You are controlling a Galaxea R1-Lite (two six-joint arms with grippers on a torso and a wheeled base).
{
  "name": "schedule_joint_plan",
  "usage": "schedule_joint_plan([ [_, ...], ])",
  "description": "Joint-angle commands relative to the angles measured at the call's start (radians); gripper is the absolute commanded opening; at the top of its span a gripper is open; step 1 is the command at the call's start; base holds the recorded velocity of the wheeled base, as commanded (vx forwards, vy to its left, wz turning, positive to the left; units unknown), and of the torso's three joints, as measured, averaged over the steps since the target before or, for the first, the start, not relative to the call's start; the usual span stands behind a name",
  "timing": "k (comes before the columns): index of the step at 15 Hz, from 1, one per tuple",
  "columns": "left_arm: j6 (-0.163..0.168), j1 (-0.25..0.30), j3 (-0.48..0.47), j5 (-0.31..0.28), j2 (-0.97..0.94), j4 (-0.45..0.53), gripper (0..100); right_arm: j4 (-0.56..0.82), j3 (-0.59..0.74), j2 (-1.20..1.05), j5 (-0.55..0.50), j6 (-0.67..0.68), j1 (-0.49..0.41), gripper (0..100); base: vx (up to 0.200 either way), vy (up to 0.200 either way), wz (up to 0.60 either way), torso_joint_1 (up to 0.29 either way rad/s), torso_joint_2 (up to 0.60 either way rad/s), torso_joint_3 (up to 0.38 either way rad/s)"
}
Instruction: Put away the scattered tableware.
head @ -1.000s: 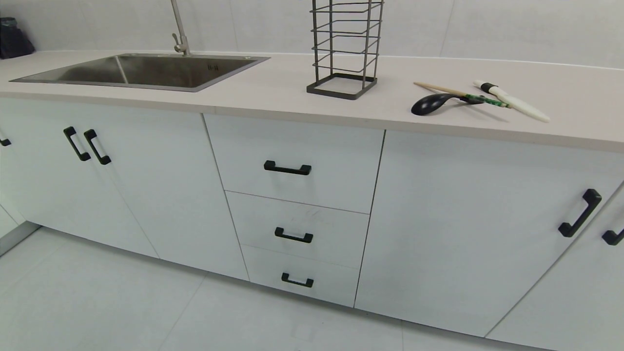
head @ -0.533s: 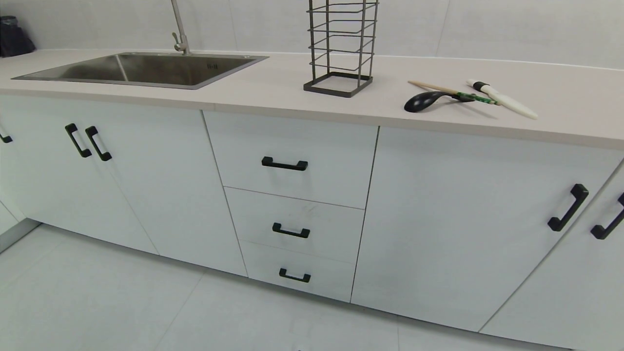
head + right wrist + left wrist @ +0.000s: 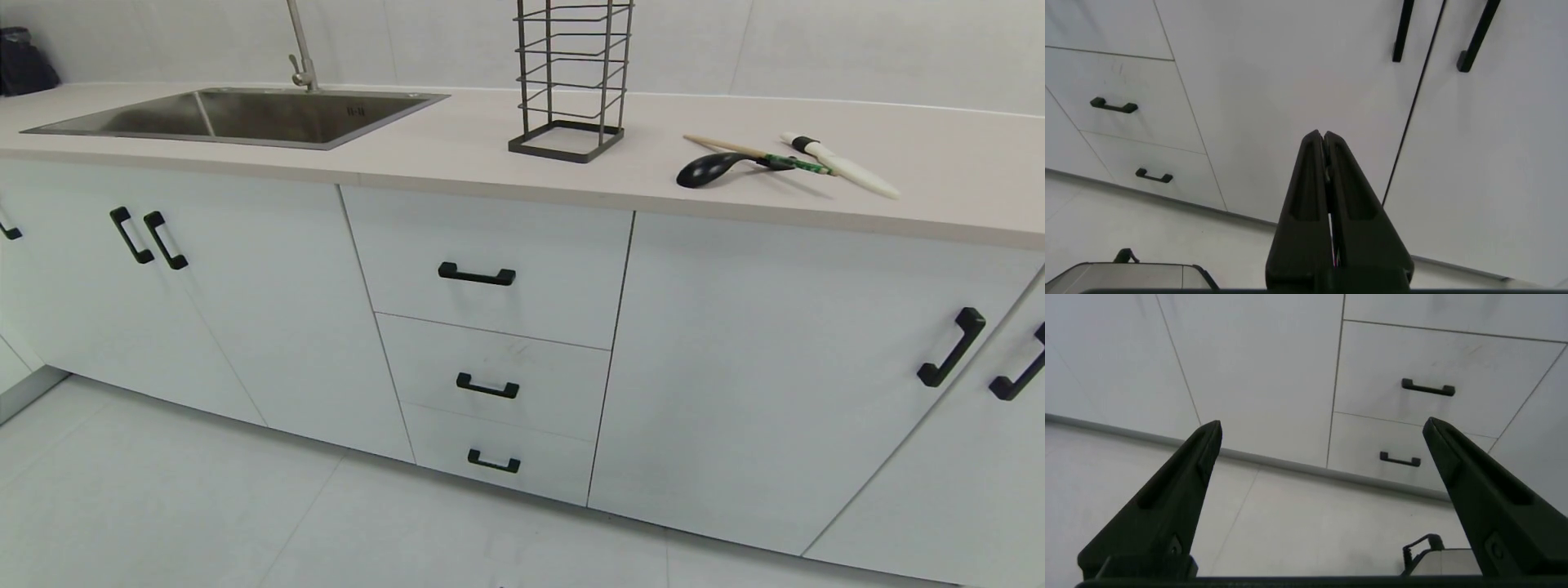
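A pale kitchen countertop (image 3: 457, 167) runs across a white-tiled room, above white cupboard fronts; the scattered tableware lies in a loose cluster on its right part, well to the right of the wire rack (image 3: 571, 82); a black spoon (image 3: 709, 170) lies nearest the rack, what looks like a pair of wooden chopsticks (image 3: 763, 153) with green-patterned ends crosses over its handle, and a white utensil with a black band (image 3: 845, 170) lies just beside them, further right.

The left gripper (image 3: 1323, 426) has its fingers spread wide and holds nothing; the right gripper (image 3: 1324, 139) has its fingers pressed together on nothing; both hang low in front of the cupboard fronts, over the floor.

Nothing looks put away yet. The pieces touch or overlap, so a pinch on one could drag or flick the others; they lie fairly near the front edge and could roll off; the rack is tall and narrow, so a tilted entry might snag a wire rung or tip it; an arm rising from low down could catch the counter lip or a drawer handle (image 3: 477, 275).

The countertop is matt and flat; a steel sink (image 3: 245, 114) with a faucet (image 3: 300, 49) is set in at the left; three drawers stack in the middle between cupboard doors; the floor is pale tile.
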Motion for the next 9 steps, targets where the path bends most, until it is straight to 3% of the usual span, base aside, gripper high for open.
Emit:
schedule_joint_plan([
  [1, 0.046, 0.003, 0.0, -0.047, -0.003, -0.006, 100, 0.0, 0.0, 0.001, 0.0, 0.0, 0.0, 0, 0.0, 0.0, 0.0, 0.0, 0.0, 0.0],
  [2, 0.083, 0.003, -0.002, -0.064, -0.003, -0.031, 100, 0.0, 0.0, 0.001, 0.0, 0.0, 0.0, 0, 0.0, 0.0, 0.0, 0.0, 0.0, 0.0],
  [3, 0.082, 0.007, -0.137, -0.134, 0.034, -0.223, 100, 0.0, 0.0, 0.001, 0.001, 0.0, 0.0, 0, 0.0, 0.0, 0.0, 0.0, 0.0, 0.0],
  [4, 0.094, 0.017, -0.285, -0.188, 0.157, -0.293, 100, 0.0, 0.0, 0.001, 0.0, 0.0, 0.0, 0, 0.0, 0.0, 0.0, 0.0, 0.0, 0.0],
  [5, 0.1, 0.018, -0.31, -0.197, 0.175, -0.293, 100, 0.0, 0.0, 0.001, 0.0, 0.001, 0.0, 0, 0.0, 0.0, 0.0, 0.0, 0.0, 0.0],
  [6, 0.109, -0.002, -0.396, -0.291, 0.27, -0.276, 100, 0.0, 0.0, 0.001, 0.0, 0.003, -0.001, 0, 0.0, 0.0, 0.0, 0.0, 0.0, 0.0],
  [7, 0.119, -0.006, -0.388, -0.343, 0.296, -0.275, 100, 0.0, 0.0, 0.001, 0.0, 0.003, -0.001, 0, 0.0, 0.0, 0.0, 0.0, 0.0, 0.0],
  [8, 0.218, -0.008, -0.33, -0.461, 0.336, -0.253, 100, 0.0, 0.0, 0.001, 0.0, 0.003, -0.001, 0, 0.0, 0.0, 0.0, 0.0, 0.0, 0.0],
  [9, 0.224, -0.008, -0.327, -0.464, 0.341, -0.252, 100, 0.0, 0.0, 0.001, 0.001, 0.003, -0.001, 0, 0.0, 0.0, 0.0, 0.0, 0.0, 0.0],
])
